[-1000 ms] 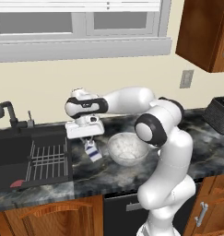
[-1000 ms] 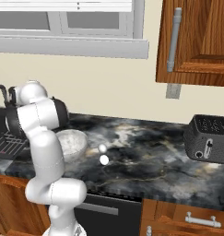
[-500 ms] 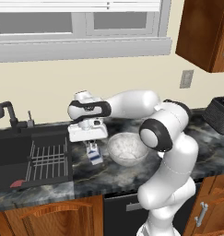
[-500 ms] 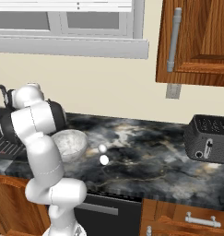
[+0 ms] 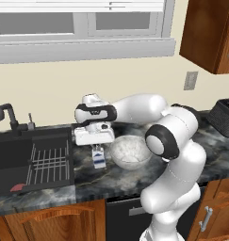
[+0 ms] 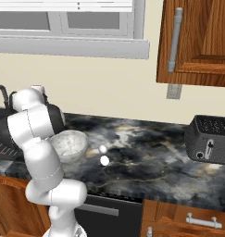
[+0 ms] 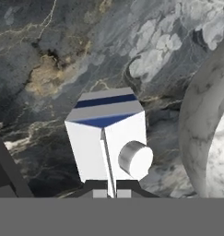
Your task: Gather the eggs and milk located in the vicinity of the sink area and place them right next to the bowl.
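Milk carton [image 5: 99, 157], white with blue bands, stands upright on the dark marbled surface [image 5: 125, 181] between the sink [image 5: 31, 157] and the stone-look bowl [image 5: 130, 152], just beside the bowl's rim. From directly above, the pincer [image 5: 97, 148] is clenched on the carton's gabled top ridge. In the right base view, two white eggs [image 6: 103, 155] lie on the surface just beside the bowl, on its far side from the sink.
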Controlling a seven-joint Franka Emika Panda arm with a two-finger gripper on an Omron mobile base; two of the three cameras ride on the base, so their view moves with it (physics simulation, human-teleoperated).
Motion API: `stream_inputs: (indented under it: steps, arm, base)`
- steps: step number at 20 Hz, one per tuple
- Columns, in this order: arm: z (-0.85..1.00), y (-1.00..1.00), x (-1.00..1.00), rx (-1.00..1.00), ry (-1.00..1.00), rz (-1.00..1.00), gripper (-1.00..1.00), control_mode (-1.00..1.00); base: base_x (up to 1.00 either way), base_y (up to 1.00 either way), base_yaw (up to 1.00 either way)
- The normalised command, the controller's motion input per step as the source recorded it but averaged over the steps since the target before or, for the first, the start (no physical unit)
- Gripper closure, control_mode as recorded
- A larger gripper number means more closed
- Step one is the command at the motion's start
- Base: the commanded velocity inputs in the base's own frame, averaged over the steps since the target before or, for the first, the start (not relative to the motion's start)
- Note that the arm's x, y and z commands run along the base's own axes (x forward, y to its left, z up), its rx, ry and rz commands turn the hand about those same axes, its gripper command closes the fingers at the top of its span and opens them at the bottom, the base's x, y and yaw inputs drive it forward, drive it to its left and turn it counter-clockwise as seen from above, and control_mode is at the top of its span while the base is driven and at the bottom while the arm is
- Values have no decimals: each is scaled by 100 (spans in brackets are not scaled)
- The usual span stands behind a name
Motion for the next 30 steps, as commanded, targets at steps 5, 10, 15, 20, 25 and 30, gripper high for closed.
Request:
stream_inputs:
  steps: [5,10,15,20,25,30]
  arm:
    - [-3,0,-14,0,0,0,100,-100]
    - [0,0,0,0,0,0,100,-100]
    - [0,0,0,0,0,0,-100,-100]
    - [0,0,25,0,8,0,-100,-100]
    - [13,0,16,0,2,0,-100,-100]
    - [23,-26,-13,0,0,0,-100,-100]
  base:
    - [0,0,0]
    - [0,0,0]
    - [0,0,0]
    - [0,0,0]
    - [0,0,0]
    - [0,0,0]
